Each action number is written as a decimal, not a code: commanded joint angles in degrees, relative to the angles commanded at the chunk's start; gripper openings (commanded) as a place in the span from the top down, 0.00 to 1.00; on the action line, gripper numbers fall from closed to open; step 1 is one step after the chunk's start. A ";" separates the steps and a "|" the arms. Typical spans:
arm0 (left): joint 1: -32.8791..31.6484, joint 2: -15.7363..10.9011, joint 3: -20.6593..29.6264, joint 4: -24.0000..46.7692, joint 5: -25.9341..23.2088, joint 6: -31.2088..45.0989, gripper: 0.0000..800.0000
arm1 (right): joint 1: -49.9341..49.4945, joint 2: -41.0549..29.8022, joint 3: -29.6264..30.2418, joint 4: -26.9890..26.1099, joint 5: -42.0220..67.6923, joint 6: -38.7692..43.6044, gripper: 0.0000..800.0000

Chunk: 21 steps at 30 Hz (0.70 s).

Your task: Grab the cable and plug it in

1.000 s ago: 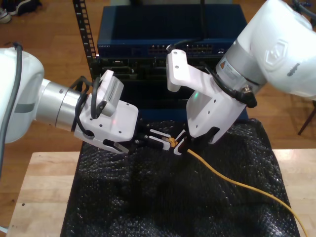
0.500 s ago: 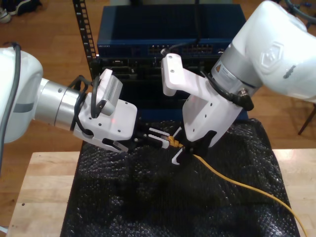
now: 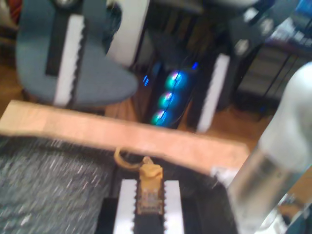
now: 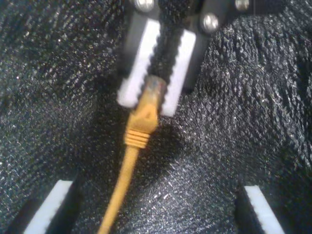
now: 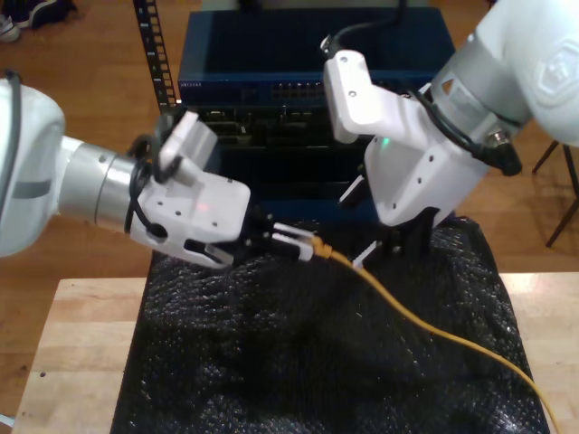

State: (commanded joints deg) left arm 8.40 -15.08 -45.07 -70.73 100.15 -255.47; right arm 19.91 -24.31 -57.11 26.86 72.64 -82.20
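Since half a second ago: second gripper (image 5: 393, 249) lifted off and backed away toward the exterior view's right, fingers spread, empty. First gripper (image 5: 294, 246) pinching the plug end of the thin yellow-orange network cable (image 5: 425, 330), held just above the black bubble-wrap mat (image 5: 271, 362); cord trails across it. Cable light and floppy, plug rigid but fragile; best gripped at plug body.

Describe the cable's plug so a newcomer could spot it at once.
Start at the black bubbly mat covering the wooden table. Follow the thin yellow-orange cable to its end, the small yellowish plug, clamped in my first gripper.
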 joint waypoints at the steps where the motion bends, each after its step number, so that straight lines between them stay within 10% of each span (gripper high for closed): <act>1: 0.35 0.09 0.00 -0.53 0.53 -0.53 0.99 | -0.09 -0.62 0.00 0.00 -0.09 0.00 0.05; 21: 4.04 5.19 0.44 -3.43 8.88 -9.67 1.00 | 0.53 -15.91 6.68 1.23 -4.48 -9.14 0.04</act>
State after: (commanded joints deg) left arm 12.44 -9.89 -44.63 -74.15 109.03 -265.14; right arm 20.44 -40.22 -50.43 28.09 68.15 -91.34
